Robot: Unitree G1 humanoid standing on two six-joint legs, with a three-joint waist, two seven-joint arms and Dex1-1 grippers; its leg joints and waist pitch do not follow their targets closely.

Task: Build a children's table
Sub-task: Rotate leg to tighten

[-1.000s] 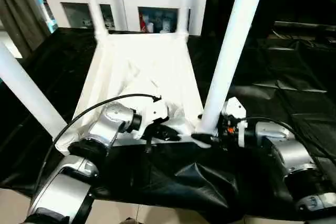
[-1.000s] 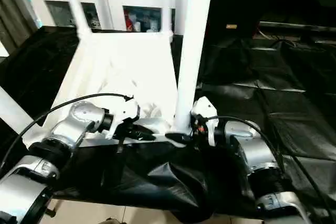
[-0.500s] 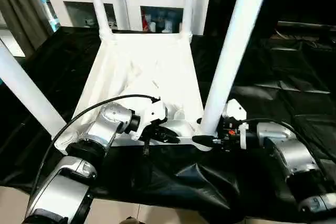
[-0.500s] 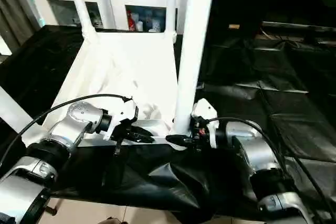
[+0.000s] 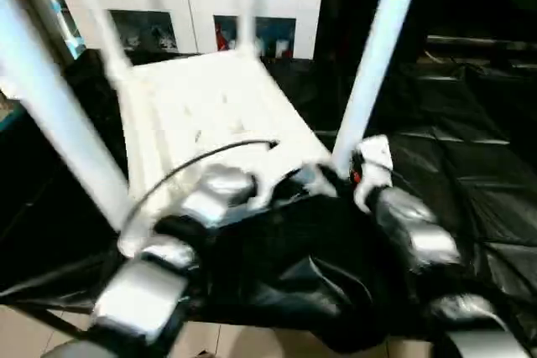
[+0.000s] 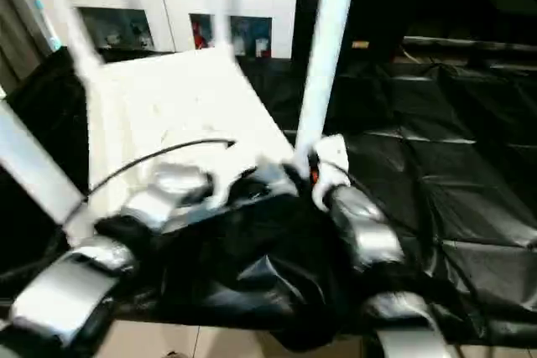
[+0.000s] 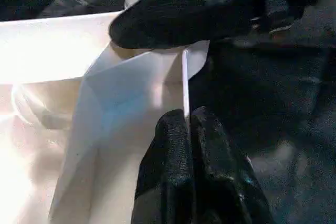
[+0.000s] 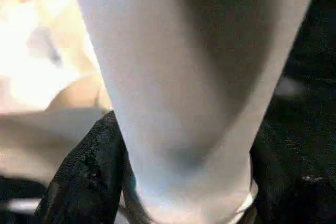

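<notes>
The children's table lies upside down on the black sheet, ribbed underside up and all four legs rising; its long axis runs from the sheet's near edge toward the white cabinet at the far edge. At the table's near right corner, the right gripper is clamped around the foot of the near right leg, one black finger on each side. The left gripper is pinched together on the thin near rim just beside that corner. Judging from these holds, the thin rim could slip from the left pinch, or a sideways pull could work the leg loose in its socket and tilt it.
</notes>
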